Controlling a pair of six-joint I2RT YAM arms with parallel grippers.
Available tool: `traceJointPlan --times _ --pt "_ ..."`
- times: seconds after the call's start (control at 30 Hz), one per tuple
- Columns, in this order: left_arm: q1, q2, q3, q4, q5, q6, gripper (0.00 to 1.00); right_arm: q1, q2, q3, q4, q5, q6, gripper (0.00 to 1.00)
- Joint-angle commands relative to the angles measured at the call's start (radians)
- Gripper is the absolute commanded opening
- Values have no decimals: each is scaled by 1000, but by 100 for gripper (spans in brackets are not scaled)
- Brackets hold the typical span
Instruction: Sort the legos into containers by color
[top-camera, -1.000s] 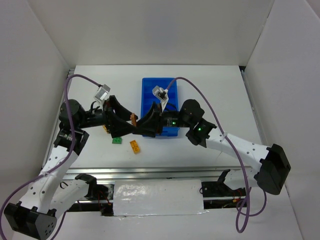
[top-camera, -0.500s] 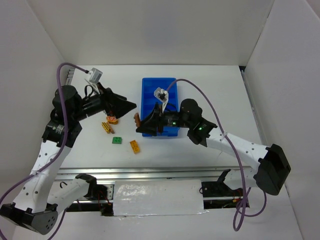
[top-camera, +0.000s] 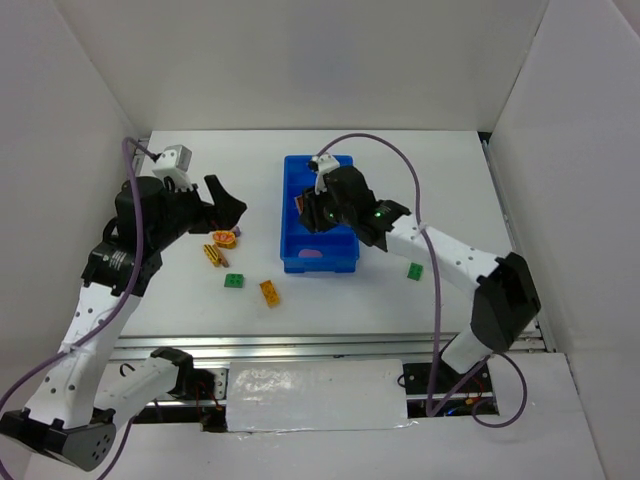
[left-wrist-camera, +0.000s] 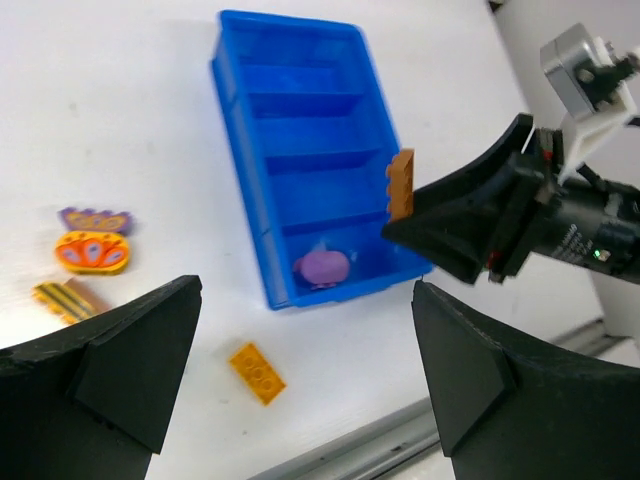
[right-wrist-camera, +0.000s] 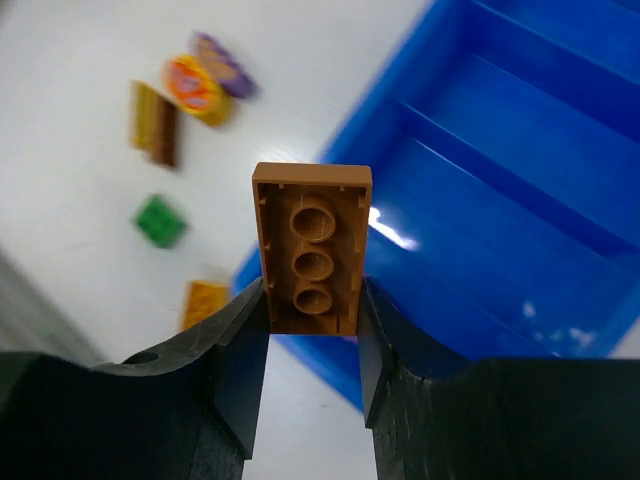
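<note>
The blue tray (top-camera: 335, 263) of containers lies mid-table, also seen in the left wrist view (left-wrist-camera: 300, 150) and the right wrist view (right-wrist-camera: 500, 210). My right gripper (top-camera: 307, 213) hangs over its left half, shut on a brown lego (right-wrist-camera: 312, 248) that stands upright between the fingers (left-wrist-camera: 402, 185). One purple piece (left-wrist-camera: 325, 265) lies in the nearest compartment. My left gripper (top-camera: 228, 204) is open and holds nothing, left of the tray. On the table lie an orange lego (top-camera: 270, 292), a green lego (top-camera: 234, 281), a striped yellow-brown piece (top-camera: 214, 255) and an orange and purple pair (top-camera: 226, 238).
Another green lego (top-camera: 414, 270) lies on the table right of the tray. White walls close in the table at the back and both sides. A metal rail (top-camera: 300, 345) runs along the near edge.
My right gripper carried the brown lego from beside the tray's left edge to above the tray. My left arm drew back to the left, and its jaws opened a little wider.
</note>
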Motion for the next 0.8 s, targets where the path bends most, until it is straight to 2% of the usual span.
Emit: traceJointPlan --times 0.0,0.27,0.43,0.77 --pt "7 -45 -52 -7 -112 39 100 -13 95 83 -202 261 -110 0" --pt "9 -80 -156 50 -86 64 100 -43 250 172 -193 365 -221 1" --pt "10 -67 -166 71 -27 71 100 -62 363 246 -232 353 -225 4" --pt "21 -59 -166 82 18 82 100 -59 414 248 -221 327 -221 15"
